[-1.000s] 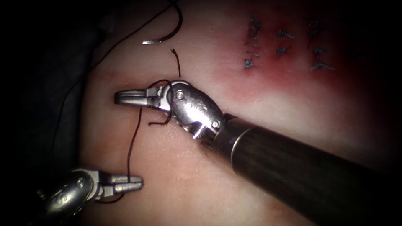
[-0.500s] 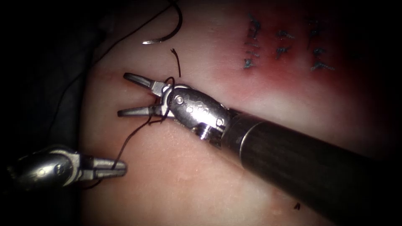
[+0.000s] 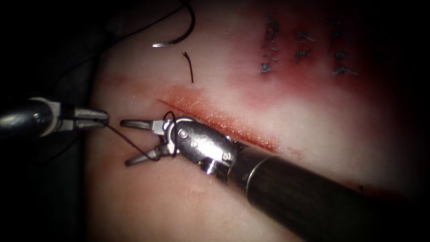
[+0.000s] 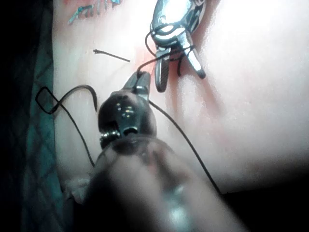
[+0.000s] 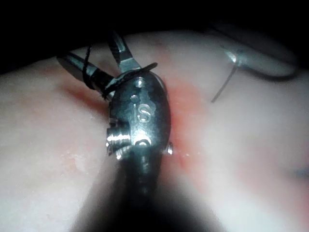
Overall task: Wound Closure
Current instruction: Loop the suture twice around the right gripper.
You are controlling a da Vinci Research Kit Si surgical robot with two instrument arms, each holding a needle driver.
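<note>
Left of cut (image 3: 215, 117), thread (image 3: 127, 136) gripped by closed left claw (image 3: 104, 117); right claw (image 3: 134, 141) spread wide, thread looped round it, nothing gripped; needle (image 3: 179, 33) lying free on tissue (image 3: 286, 112), partly cut off.

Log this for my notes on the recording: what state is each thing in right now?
left tool: shut on the thread.
right tool: open, thread looped around its jaws.
thread: runs from the left tool to the right tool's jaws.
needle: free, lying on the tissue, held by neither tool.
cut: open, reddened.
cut end of thread: loose on the tissue.
</note>
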